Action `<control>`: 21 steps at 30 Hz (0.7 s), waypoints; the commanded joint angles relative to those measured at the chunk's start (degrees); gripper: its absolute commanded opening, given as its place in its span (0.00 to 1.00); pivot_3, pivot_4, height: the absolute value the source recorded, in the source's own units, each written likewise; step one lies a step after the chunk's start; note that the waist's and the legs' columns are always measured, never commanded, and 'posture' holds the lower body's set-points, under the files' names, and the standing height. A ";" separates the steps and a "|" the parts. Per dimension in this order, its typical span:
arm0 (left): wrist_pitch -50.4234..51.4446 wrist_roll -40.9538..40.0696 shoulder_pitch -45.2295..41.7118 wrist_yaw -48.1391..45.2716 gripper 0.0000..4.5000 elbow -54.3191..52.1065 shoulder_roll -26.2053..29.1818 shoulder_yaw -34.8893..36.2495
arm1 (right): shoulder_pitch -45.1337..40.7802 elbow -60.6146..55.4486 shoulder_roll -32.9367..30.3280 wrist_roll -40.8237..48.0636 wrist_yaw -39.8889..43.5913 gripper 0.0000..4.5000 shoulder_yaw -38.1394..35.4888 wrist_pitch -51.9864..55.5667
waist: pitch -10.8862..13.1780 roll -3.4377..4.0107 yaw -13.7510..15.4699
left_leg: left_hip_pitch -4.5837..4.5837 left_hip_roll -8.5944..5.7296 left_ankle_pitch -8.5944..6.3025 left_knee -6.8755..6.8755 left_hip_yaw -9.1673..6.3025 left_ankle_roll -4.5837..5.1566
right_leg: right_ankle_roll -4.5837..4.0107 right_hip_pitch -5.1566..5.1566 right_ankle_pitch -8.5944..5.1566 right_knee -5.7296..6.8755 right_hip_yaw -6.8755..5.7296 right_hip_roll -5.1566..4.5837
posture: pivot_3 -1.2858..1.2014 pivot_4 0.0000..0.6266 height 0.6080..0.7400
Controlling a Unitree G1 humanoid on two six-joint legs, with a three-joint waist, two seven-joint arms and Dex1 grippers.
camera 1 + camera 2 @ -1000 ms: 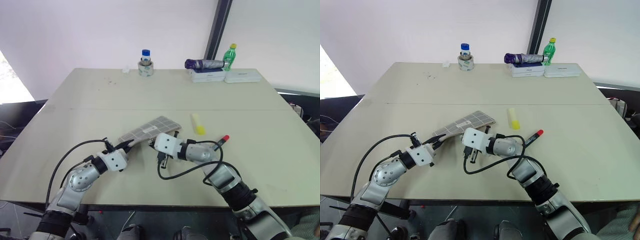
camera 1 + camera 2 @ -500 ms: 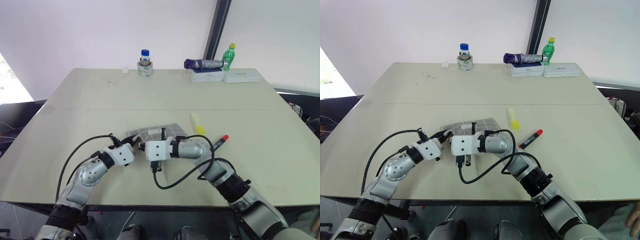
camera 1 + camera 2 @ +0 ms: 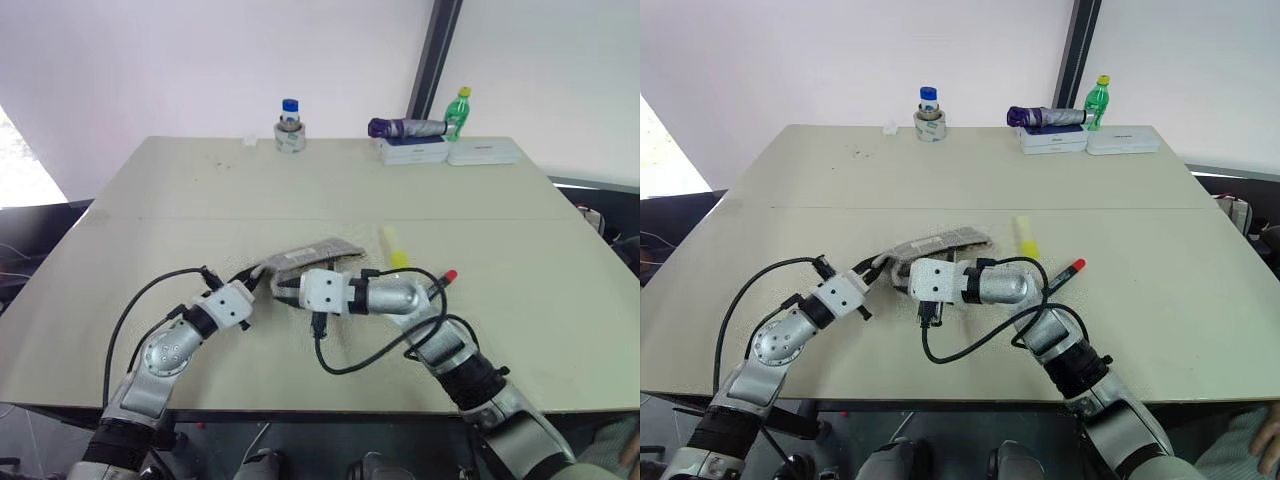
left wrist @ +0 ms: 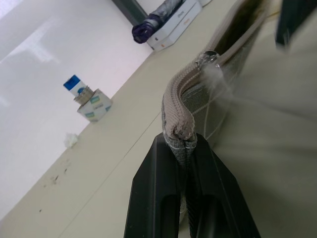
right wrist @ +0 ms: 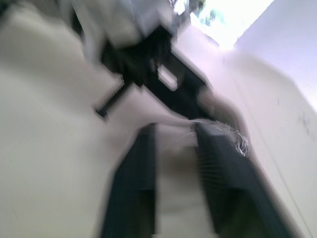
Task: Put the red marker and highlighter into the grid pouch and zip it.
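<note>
The grid pouch (image 3: pixel 308 256) lies mid-table, tipped up on its long edge with the zipper side up. My left gripper (image 3: pixel 256 277) is shut on the pouch's near end, and the left wrist view shows the fabric (image 4: pixel 179 130) pinched between the two fingers. My right gripper (image 3: pixel 283 291) hangs just beside that end, pointing left, open with nothing between its fingers (image 5: pixel 220 168). The highlighter (image 3: pixel 396 249) rests on the table to the right of the pouch. The red marker (image 3: pixel 446 278) lies further right, partly behind my right forearm.
Along the far edge stand a blue-capped bottle in a tape roll (image 3: pixel 290 126), a folded purple umbrella (image 3: pixel 406 128) on white boxes (image 3: pixel 448 152), and a green bottle (image 3: pixel 460 108). Black cables (image 3: pixel 360 355) loop from both wrists over the near table.
My right gripper has opened and risen a little beside the pouch's near end. The pouch has turned from lying flat to standing on its edge, still held by the left gripper.
</note>
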 commanded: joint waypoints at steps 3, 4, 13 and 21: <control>-0.14 -2.47 -0.50 -0.16 0.00 -1.94 0.59 2.02 | 2.25 -6.93 -2.26 10.50 1.96 0.64 -8.30 6.18 | 0.00 -0.01 0.39 | -0.01 -0.03 -0.01 0.04 -0.04 0.01 | 0.00 0.05 0.00 -0.01 -0.03 -0.02 | 0.52 0.24 0.98; -0.28 -2.79 -0.54 -0.36 0.00 -1.93 0.61 2.07 | 2.49 -7.26 -2.67 11.66 2.11 0.64 -9.23 7.18 | 0.01 -0.03 0.40 | 0.00 -0.04 -0.01 0.05 -0.05 0.02 | 0.00 0.07 0.00 -0.02 -0.03 -0.04 | 0.52 0.24 0.98; -0.39 -4.45 -1.02 -1.44 0.00 -1.07 0.74 2.86 | 0.08 7.32 -8.49 6.94 -7.39 0.13 -18.50 3.65 | 0.02 -0.02 0.01 | 0.01 -0.02 -0.01 -0.01 -0.02 0.02 | -0.01 0.02 0.00 -0.03 -0.03 -0.02 | 0.52 0.24 0.98; -0.60 -3.83 -1.73 -1.09 0.00 -0.77 0.10 2.35 | -5.33 16.21 -7.14 4.16 -17.80 0.80 -20.84 14.70 | 0.02 -0.02 0.01 | 0.00 -0.02 0.00 -0.01 0.00 0.01 | 0.00 0.01 0.01 -0.03 -0.02 -0.02 | 0.52 0.24 0.98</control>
